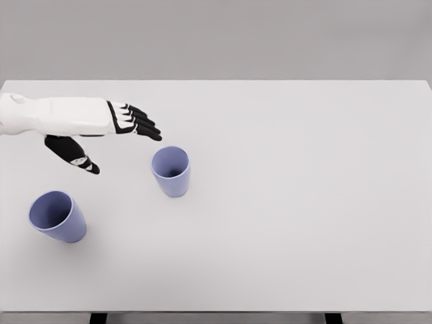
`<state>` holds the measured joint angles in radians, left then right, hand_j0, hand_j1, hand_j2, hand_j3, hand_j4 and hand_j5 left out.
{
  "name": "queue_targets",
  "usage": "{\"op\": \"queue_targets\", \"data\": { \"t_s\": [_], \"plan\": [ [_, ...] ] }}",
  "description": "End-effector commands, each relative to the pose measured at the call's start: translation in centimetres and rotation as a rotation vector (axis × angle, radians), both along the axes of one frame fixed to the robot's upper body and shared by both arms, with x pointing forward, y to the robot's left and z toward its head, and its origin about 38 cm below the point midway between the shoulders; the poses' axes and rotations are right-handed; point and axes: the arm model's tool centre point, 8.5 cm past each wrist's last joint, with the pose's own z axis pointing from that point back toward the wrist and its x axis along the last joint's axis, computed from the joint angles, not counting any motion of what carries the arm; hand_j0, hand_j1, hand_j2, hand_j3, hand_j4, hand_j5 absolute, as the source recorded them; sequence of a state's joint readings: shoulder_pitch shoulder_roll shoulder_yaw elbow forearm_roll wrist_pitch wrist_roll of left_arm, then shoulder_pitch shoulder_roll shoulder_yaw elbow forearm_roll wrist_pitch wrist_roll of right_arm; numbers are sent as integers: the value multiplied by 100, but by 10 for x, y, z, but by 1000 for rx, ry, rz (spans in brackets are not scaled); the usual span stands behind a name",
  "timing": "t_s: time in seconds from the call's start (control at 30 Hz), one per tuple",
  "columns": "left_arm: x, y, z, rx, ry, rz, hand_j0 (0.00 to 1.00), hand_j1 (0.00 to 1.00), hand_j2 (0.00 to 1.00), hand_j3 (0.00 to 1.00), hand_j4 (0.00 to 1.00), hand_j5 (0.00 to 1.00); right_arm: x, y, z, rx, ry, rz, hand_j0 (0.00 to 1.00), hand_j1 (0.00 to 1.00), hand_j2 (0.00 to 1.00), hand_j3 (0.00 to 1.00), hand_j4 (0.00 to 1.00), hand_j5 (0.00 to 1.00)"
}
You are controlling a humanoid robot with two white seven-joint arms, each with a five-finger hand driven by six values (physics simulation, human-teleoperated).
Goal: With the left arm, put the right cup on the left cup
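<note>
Two lavender-blue tapered plastic cups stand upright and mouth-up on the flat white table (304,202), well apart from one another. The one to be moved, the right cup (171,171), sits just below and slightly right of the left hand (108,131); the left cup (58,217) sits further below the hand, on its thumb side and nearer the robot.

The left hand, white-cased with black fingers (138,123), comes in from the picture's left edge. Its fingers are stretched out together and its thumb hangs down apart from them, so the hand is spread and holds nothing. The fingertips point toward the right cup and stop short of its rim; no contact shows (how high the hand stands above the table cannot be judged from this single view). The right arm is not in view.

Assessment of the step in hand: the reach to the right cup is under way and the grasp is not yet made. To do it well, the hand should travel on until the cup wall lies between thumb and fingers, keeping the opening wide until then. The closure should land on the upper wall, not across the mouth. A fingertip brushing the rim early would likely tip or shove the cup, which looks light.
</note>
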<state>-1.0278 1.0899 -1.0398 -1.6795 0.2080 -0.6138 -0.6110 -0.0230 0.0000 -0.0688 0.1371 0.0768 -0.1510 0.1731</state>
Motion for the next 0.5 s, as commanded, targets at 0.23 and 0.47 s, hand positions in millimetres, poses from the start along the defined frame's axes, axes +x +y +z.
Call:
{"op": "queue_targets", "data": {
  "t_s": [0.23,0.47],
  "plan": [
    [18,-43,-7,-32,-18,-72,100,100,100,100,100,100,-9,0,1,-2,20,-2,100,100,100,100,100,100],
    [23,-63,-36,15,10,-105,100,100,100,100,100,100,-9,0,1,-2,20,-2,100,100,100,100,100,100]
  ]
}}
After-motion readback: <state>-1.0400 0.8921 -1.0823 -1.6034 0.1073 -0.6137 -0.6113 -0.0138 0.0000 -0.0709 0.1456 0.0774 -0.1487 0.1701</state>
